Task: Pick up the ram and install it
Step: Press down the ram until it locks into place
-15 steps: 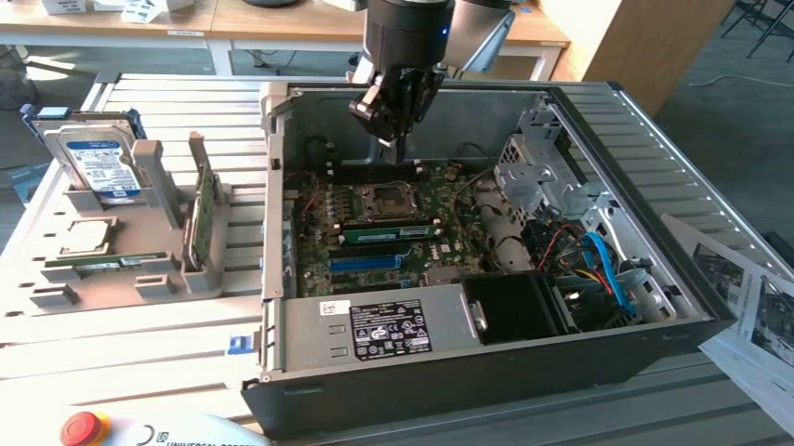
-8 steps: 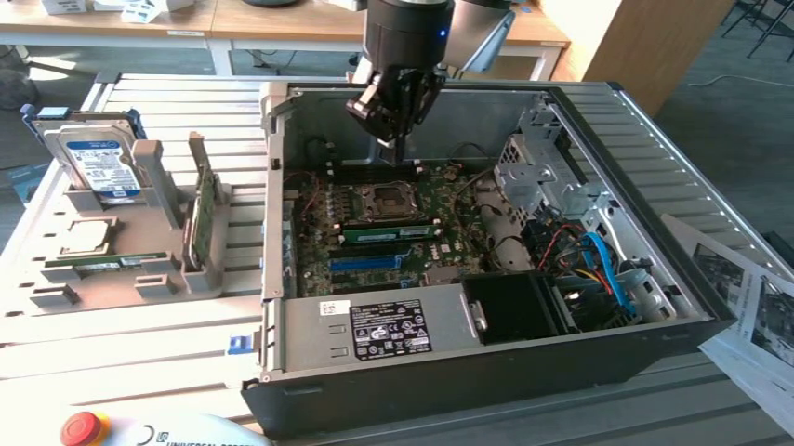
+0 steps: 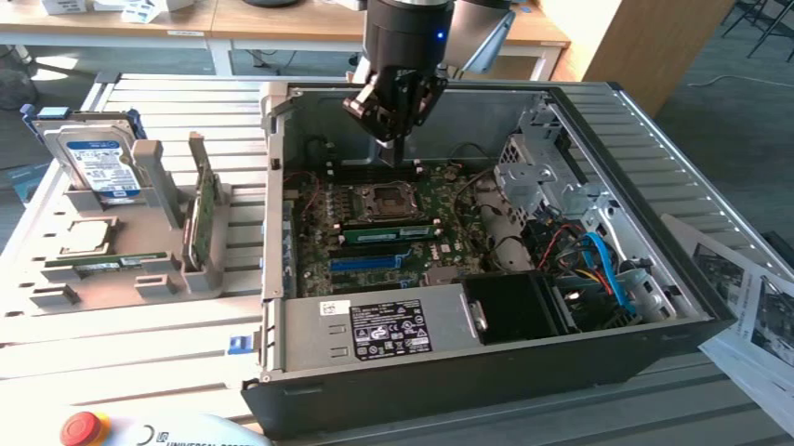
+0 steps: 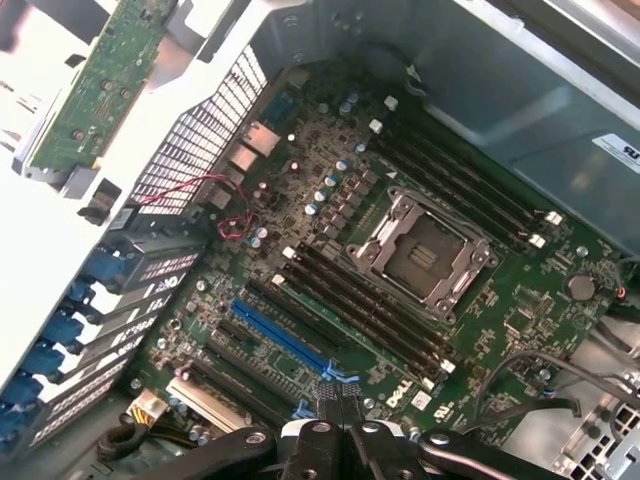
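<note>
In the upper middle of the exterior view the gripper (image 3: 394, 137) hangs over the far side of an open computer case (image 3: 694, 321), its fingers pressed together with nothing visibly between them. Its tips are above the motherboard (image 3: 453, 243), just beyond the empty CPU socket (image 3: 378, 198). In the wrist view the closed gripper (image 4: 335, 440) sits above the board's edge, near the blue expansion slot (image 4: 280, 335), and the CPU socket (image 4: 425, 255) lies between two banks of dark memory slots. One ram (image 3: 390, 232), a narrow green stick, lies along the slots just below the socket in the exterior view; whether it is fully seated cannot be told. A second ram (image 3: 118, 263) rests flat in the grey parts holder (image 3: 186, 279) at the lower left of that frame, well apart from the gripper. In the same holder a broader green card (image 3: 199, 218) stands on edge, a hard drive (image 3: 99, 163) stands upright towards the upper left, and a processor (image 3: 85, 237) lies flat just below the drive. The power supply (image 3: 372, 325) fills the near corner of the case, with a red stop button (image 3: 81, 427) at the frame's bottom left.
</note>
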`<state>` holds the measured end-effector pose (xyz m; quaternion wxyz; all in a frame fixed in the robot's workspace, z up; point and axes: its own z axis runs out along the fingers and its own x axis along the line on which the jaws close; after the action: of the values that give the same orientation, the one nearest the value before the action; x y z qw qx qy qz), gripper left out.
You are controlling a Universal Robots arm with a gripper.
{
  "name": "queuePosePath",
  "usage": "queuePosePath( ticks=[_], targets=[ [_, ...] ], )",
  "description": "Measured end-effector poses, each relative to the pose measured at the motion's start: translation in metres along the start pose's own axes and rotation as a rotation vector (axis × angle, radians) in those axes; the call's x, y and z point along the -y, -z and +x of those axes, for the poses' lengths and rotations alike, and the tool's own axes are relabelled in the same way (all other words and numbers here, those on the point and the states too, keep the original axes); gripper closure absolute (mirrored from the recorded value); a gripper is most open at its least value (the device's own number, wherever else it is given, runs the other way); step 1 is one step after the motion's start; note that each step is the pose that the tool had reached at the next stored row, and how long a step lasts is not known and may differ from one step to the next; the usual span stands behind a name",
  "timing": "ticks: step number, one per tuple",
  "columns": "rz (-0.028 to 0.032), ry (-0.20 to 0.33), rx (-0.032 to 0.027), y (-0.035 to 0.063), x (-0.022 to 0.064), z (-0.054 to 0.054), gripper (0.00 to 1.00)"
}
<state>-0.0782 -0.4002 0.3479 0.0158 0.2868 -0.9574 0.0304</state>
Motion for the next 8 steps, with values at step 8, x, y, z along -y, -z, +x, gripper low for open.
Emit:
queuePosePath(
  ticks=[8],
  targets=[
    [-0.0035,-0.073,-0.0024,-0.0009,-0.0001,-0.0001,0.89]
  ],
)
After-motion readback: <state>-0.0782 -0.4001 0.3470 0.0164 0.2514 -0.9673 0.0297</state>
